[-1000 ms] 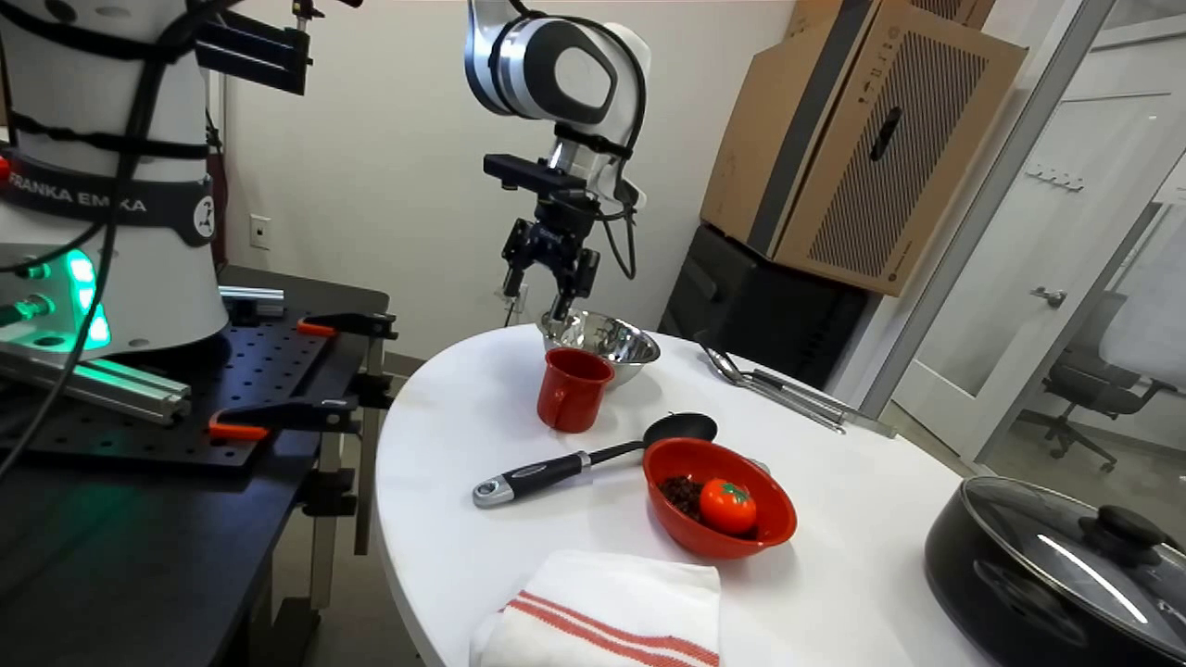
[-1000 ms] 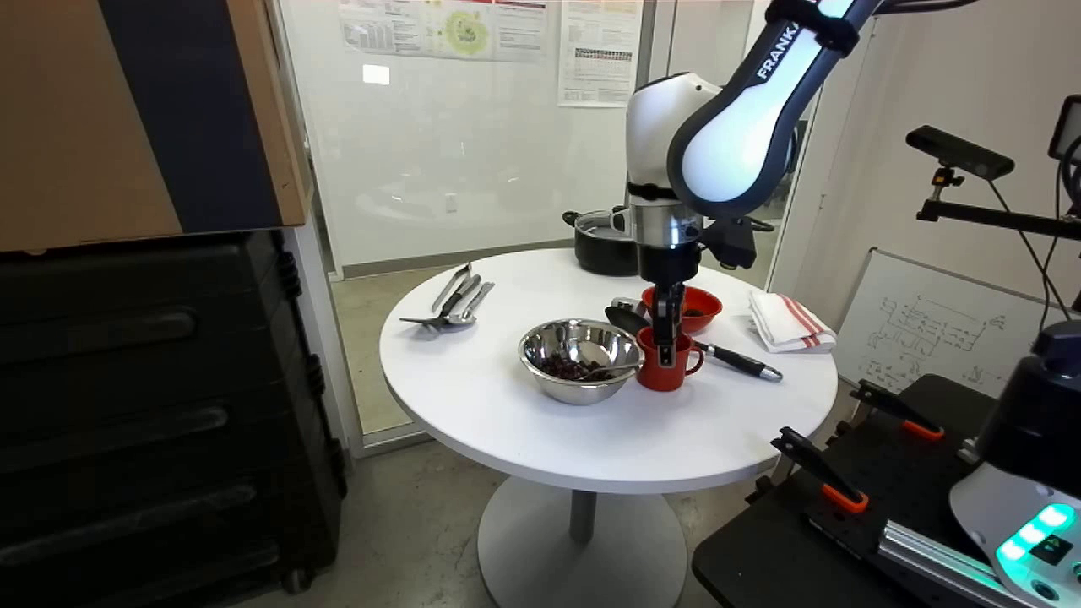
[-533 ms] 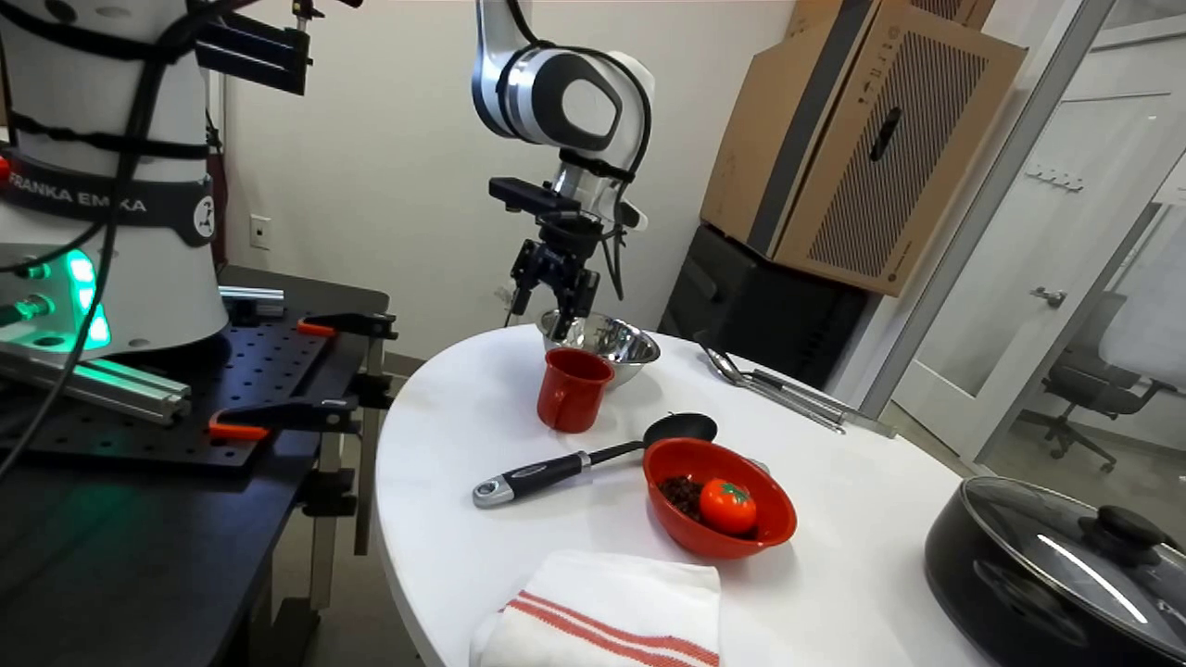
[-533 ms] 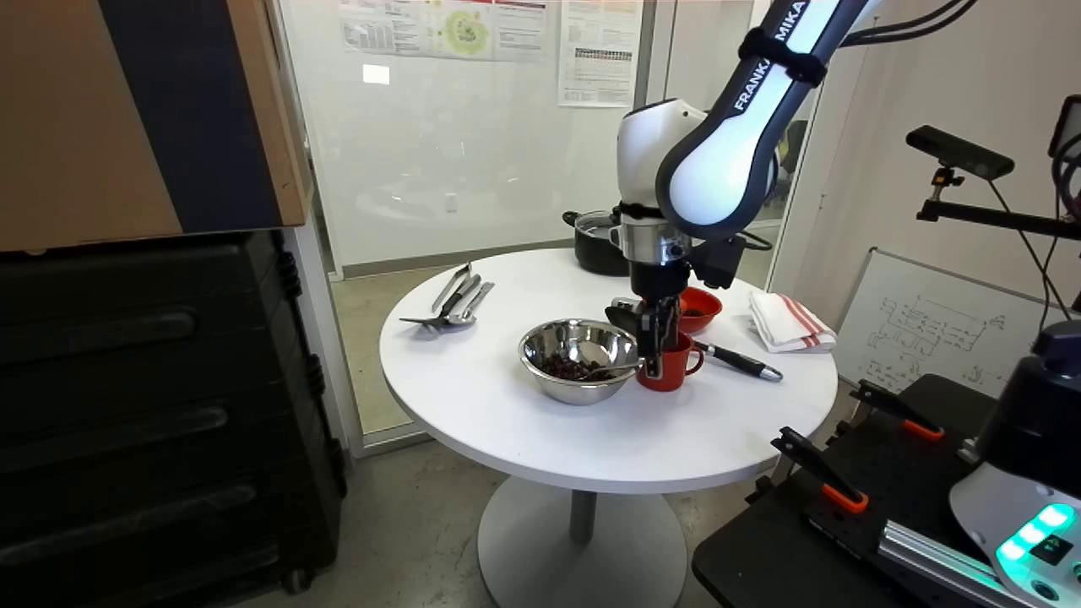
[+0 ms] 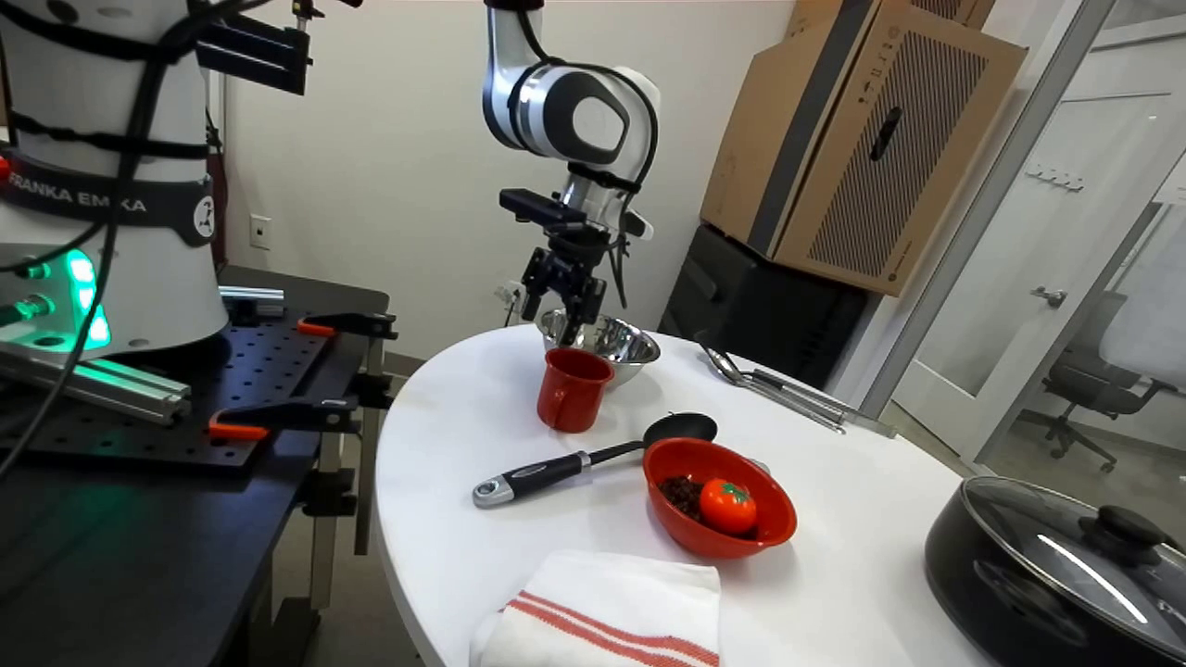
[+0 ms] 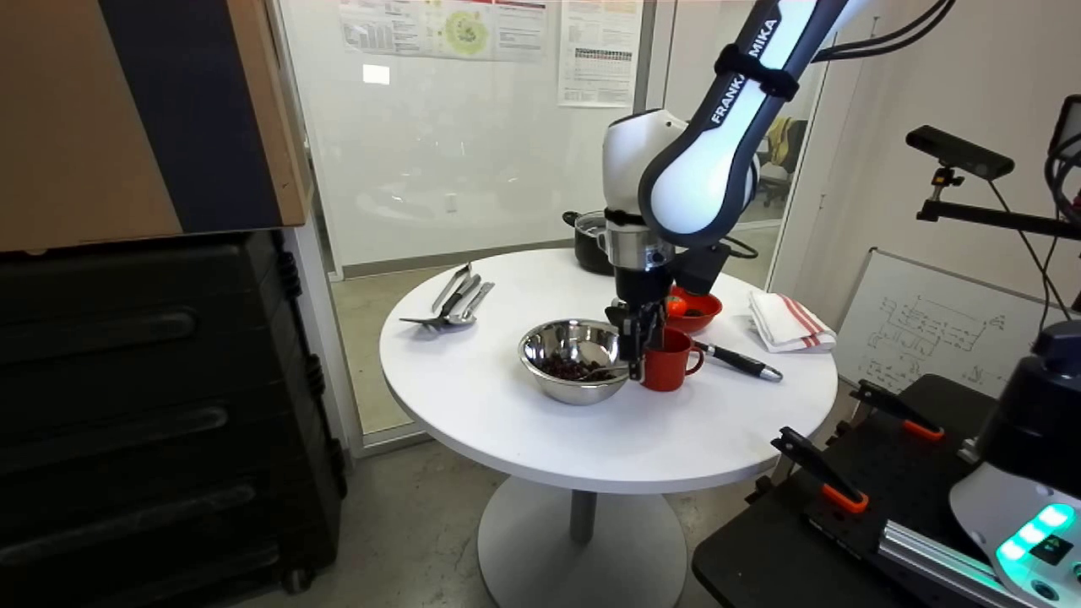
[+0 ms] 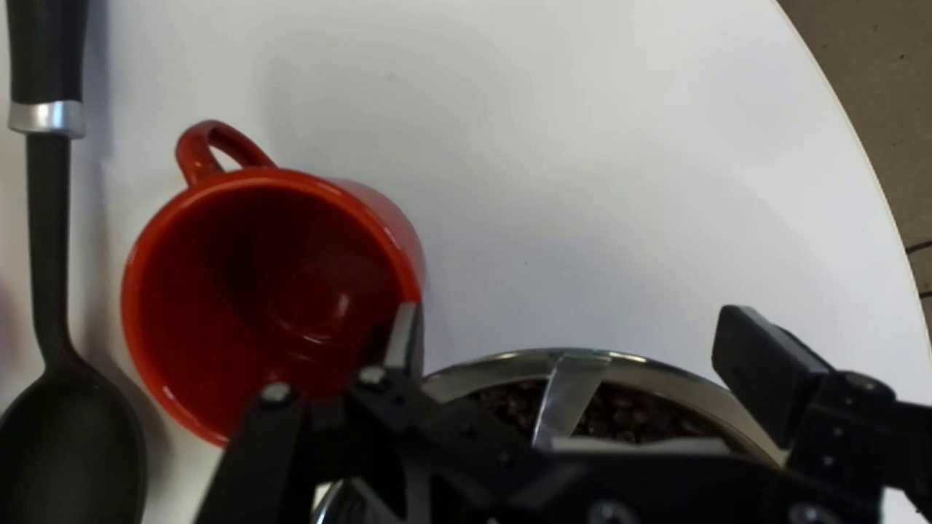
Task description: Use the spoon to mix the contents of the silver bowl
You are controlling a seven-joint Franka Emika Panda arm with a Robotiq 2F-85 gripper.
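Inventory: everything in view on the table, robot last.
Round table: 1, white, centre
Round metal bowl: 1, silver, on table
Slim metal spoon: 1, silver, in metal bowl
Handled cup: 1, red, beside metal bowl
Round bowl: 1, red, on table
Small pieces: many, dark, in both bowls
Tomato: 1, red, in red bowl
Large serving spoon: 1, black, by red bowl
Obscured item: 1, silvery, by red bowl
Folded cloth: 1, white/red, table edge
Lidded pot: 1, black, on table
Utensils: at least 3, silver/black, on table
Robot arm: 1, white/black, over table
Gripper: 1, black, open, by metal bowl
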